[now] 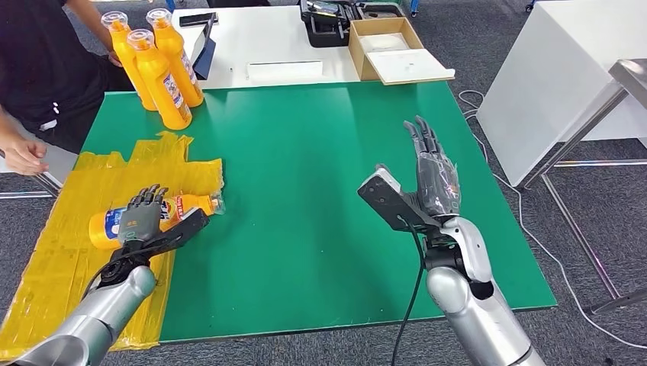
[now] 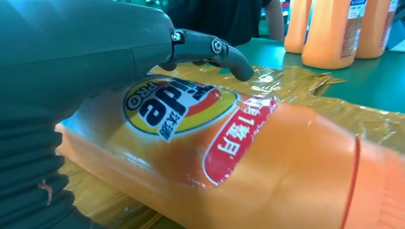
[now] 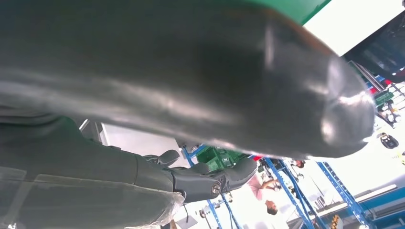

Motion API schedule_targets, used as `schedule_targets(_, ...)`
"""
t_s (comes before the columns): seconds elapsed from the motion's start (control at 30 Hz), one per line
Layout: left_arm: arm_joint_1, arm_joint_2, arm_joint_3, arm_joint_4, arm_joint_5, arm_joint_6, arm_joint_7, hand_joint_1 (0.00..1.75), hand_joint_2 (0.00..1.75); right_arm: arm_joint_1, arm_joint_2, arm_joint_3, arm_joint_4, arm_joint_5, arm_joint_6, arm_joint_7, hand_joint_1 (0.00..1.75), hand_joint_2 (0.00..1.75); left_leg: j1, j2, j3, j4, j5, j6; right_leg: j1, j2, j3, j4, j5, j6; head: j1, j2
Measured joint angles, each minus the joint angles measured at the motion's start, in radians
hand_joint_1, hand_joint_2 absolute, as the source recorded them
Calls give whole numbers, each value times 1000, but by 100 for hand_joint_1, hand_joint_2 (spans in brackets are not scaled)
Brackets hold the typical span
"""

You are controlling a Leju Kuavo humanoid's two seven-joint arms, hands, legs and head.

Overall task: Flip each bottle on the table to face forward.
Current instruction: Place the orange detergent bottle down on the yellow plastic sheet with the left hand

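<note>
while lying flat, bottle [image 1: 152, 216] cap points right.

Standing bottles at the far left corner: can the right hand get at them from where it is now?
Probably not easily. The right hand hangs open over the mat's right half, and the three standing bottles are across the green mat at its far left corner. Nothing blocks the way, but it looks like a long cross-body stretch.

1 orange bottle [image 1: 172, 213] lies on its side on the yellow sheet [image 1: 91, 252] near the table's [image 1: 320, 191] left edge, cap toward the table's middle, round logo label up. 3 orange bottles [image 1: 160, 65], clear-capped, stand upright, touching, at the far left corner.
</note>
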Motion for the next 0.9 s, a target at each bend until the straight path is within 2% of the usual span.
schedule_targets(0.17,15,-13,17,-63,129,-35,-37,0,0,0,6,-13,2,4,13,-3,0,0,0,-1,3,0,0,0,0,0,3,0,0,0,0,0)
schedule_targets(0.37,61,-31,81,-266,459,-163,-41,0,0,-7,9,-33,23,-75,6,-88,0,0,0,-1,2,0,0,0,1,0,3,0,0,0,0,0)
schedule_targets(0.53,92,-33,103,-361,488,-172,-32,0,0,-12,8,-40,38,-84,0,-97,0,0,-1,-1,2,0,0,0,1,0,2,0,0,1,0,0)
schedule_targets(0.63,104,-34,113,-395,548,-173,-65,0,0,-16,9,-41,44,-107,-3,-118,0,0,-1,-1,1,0,0,0,1,0,1,0,0,0,0,0)
schedule_targets(0.77,106,-28,129,-514,786,-241,-143,0,0,-39,7,-49,59,-194,-46,-257,0,0,0,-1,-2,0,1,0,1,0,-2,0,0,0,0,0)
schedule_targets(0.9,78,-16,133,-659,927,-276,-157,0,0,-92,24,-73,104,-343,-83,-422,0,0,0,-1,-3,0,1,0,1,0,-2,0,1,0,0,0)
